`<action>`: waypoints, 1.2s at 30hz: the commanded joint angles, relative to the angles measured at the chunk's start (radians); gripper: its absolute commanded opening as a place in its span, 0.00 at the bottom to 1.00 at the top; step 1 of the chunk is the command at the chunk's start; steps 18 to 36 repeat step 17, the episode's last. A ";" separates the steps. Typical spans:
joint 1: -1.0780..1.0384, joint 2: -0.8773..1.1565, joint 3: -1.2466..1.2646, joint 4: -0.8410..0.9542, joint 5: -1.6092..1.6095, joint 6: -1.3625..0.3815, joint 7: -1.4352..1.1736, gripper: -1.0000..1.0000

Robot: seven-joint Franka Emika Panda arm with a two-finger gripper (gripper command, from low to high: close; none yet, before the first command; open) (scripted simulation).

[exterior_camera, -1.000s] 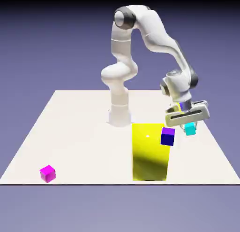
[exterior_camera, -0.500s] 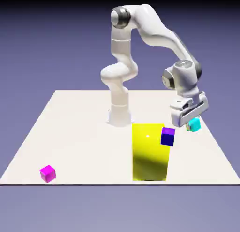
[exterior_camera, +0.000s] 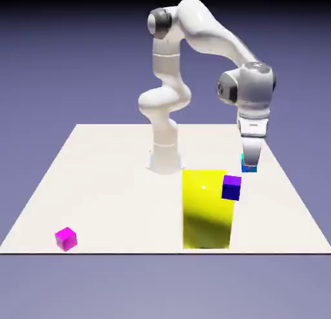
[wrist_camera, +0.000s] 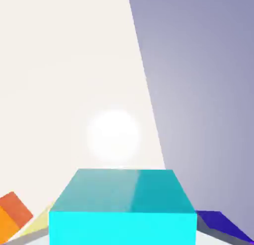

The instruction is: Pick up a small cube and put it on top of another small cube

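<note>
As the gripper (exterior_camera: 251,161) grips, cyan cube (wrist_camera: 123,228), plain faces

Exterior view: plain blue-violet backdrop, darkening to black band along top edge; paler toward bottom. Cream tabletop (exterior_camera: 116,195), wide near edge toward my camera, narrower far edge, thin dark line along near edge. Hand view: I see same tabletop, its straight edge running slantwise from top middle downward, blue-violet backdrop to right. Round white glare spot, soft-rimmed, on tabletop surface, left of that edge.
</note>
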 commanded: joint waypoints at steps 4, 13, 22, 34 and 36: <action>-0.009 0.003 -0.025 0.070 -0.066 -0.096 -0.173 0.00; -0.025 0.083 -0.031 0.024 -0.054 0.030 -0.263 1.00; -0.013 0.022 -0.028 0.135 -0.065 -0.141 -0.257 1.00; -0.013 0.022 -0.028 0.135 -0.065 -0.141 -0.257 1.00; -0.013 0.022 -0.028 0.135 -0.065 -0.141 -0.257 1.00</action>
